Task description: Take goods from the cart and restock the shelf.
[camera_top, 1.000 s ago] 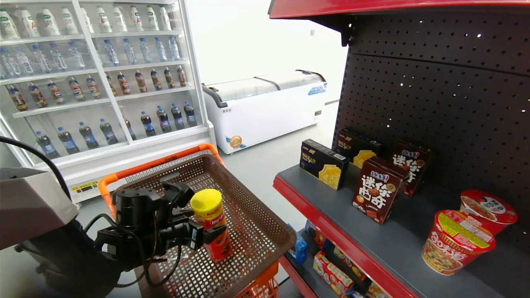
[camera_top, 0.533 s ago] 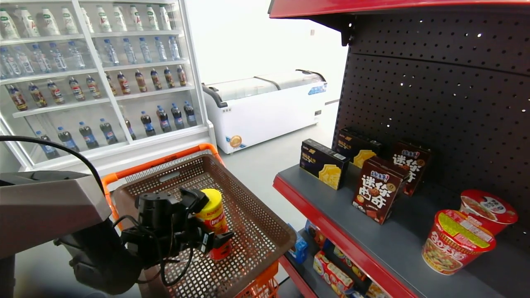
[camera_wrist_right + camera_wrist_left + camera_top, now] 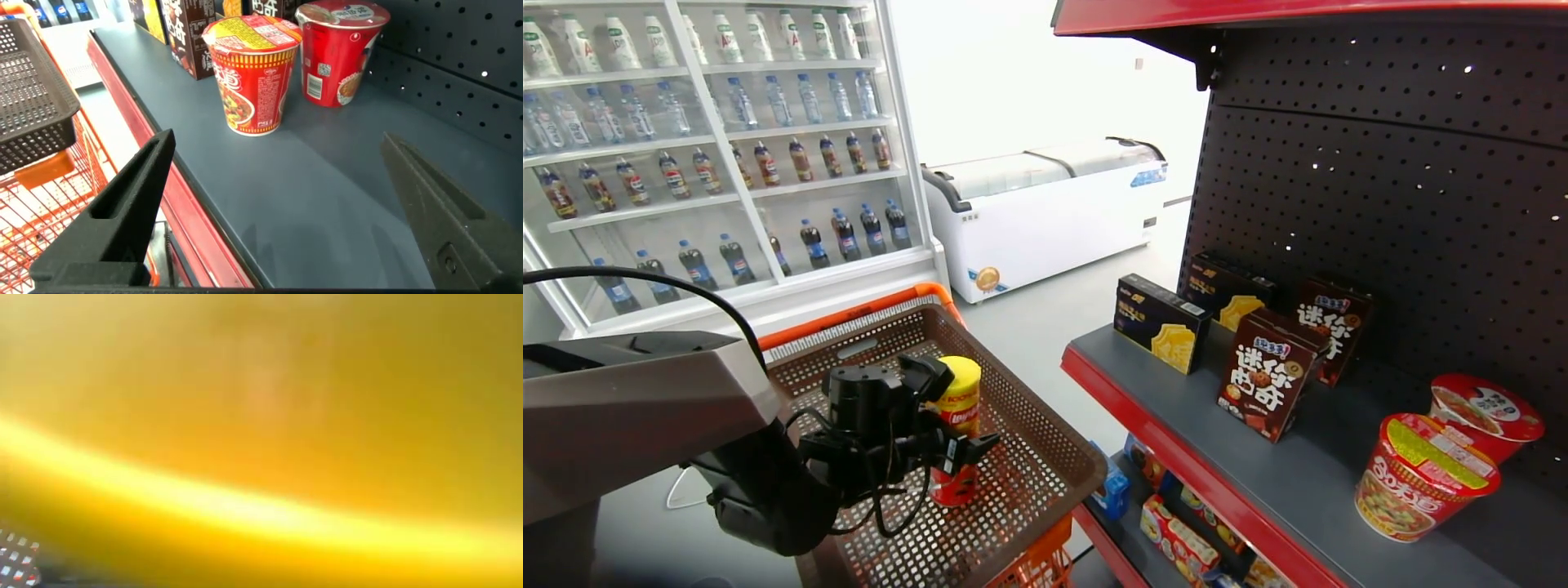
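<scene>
A red chips can (image 3: 958, 400) with a yellow lid stands upright inside the brown mesh cart basket (image 3: 1045, 408). My left gripper (image 3: 957, 410) is closing on the can, one finger on each side of its upper half. The yellow lid (image 3: 261, 416) sits right against the left wrist camera. My right gripper (image 3: 278, 145) is open and holds nothing. It hovers over the grey shelf deck (image 3: 327, 196), near two red cup noodles (image 3: 252, 73).
On the shelf (image 3: 1168, 384) stand dark snack boxes (image 3: 1262, 376) and the cup noodles (image 3: 1421, 474), with bare deck between them. A lower shelf holds more packs (image 3: 1176, 539). Behind the cart are a drinks cooler (image 3: 711, 147) and a chest freezer (image 3: 1045, 212).
My left arm has moved to the right and farther from the camera, lower into the basket. The shelf goods have not moved.
</scene>
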You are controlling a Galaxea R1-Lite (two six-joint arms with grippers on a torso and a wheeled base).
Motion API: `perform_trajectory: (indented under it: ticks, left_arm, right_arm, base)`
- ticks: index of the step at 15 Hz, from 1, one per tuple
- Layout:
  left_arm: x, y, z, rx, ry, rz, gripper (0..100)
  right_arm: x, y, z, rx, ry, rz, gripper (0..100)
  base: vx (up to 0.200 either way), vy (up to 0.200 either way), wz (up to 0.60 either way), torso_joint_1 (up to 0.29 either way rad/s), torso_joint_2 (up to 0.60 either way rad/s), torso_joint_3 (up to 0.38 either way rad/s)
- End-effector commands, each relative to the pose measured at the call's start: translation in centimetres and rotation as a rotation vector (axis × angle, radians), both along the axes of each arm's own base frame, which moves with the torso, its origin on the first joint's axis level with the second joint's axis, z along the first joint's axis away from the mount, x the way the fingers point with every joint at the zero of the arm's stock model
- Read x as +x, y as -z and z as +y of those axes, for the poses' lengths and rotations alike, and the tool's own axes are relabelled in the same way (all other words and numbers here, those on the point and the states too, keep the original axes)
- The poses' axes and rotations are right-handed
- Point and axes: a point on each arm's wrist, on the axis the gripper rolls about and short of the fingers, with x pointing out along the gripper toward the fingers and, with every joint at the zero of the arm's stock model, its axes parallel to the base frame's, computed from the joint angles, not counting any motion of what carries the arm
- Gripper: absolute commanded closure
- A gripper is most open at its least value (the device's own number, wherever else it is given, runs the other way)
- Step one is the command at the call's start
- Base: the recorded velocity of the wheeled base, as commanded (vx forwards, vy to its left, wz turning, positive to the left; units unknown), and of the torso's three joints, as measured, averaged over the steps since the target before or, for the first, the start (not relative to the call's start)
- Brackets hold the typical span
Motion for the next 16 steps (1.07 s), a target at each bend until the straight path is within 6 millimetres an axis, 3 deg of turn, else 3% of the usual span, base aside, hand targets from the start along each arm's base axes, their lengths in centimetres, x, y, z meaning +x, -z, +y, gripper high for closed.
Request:
perform_trajectory:
  ticks: [1,7,9,10,12,14,16]
  left_arm:
    - [-0.3,-0.1,0.0,0.001,0.001,0.0,100]
    - [-3.5,-9.6,1.7,-0.041,-0.094,-0.227,100]
    - [-7.9,-14.1,3.0,-0.051,-0.108,-0.255,100]
    - [-9.1,-14.8,3.2,-0.051,-0.108,-0.255,100]
    - [-15.0,-17.0,4.7,-0.051,-0.113,-0.251,100]
    - [-19.9,-17.1,6.1,-0.049,-0.133,-0.267,100]
    - [-23.6,-15.5,7.2,-0.047,-0.168,-0.271,100]
  right_arm:
    - [0.0,0.0,0.0,0.0,0.0,0.001,0]
    - [0.0,0.0,0.0,0.0,0.0,0.001,0]
    - [0.0,0.0,0.0,0.0,0.0,0.001,0]
    - [0.0,0.0,0.0,0.0,0.0,0.001,0]
    - [0.0,0.0,0.0,0.0,0.0,0.001,0]
    - [0.0,0.0,0.0,0.0,0.0,0.001,0]
    - [0.0,0.0,0.0,0.0,0.0,0.001,0]
  base:
    - [0.0,0.0,0.0,0.0,0.0,0.0]
    - [0.0,0.0,0.0,0.0,0.0,0.0]
    - [0.0,0.0,0.0,0.0,0.0,0.0]
    - [0.0,0.0,0.0,0.0,0.0,0.0]
    - [0.0,0.0,0.0,0.0,0.0,0.0]
    - [0.0,0.0,0.0,0.0,0.0,0.0]
    - [0.0,0.0,0.0,0.0,0.0,0.0]
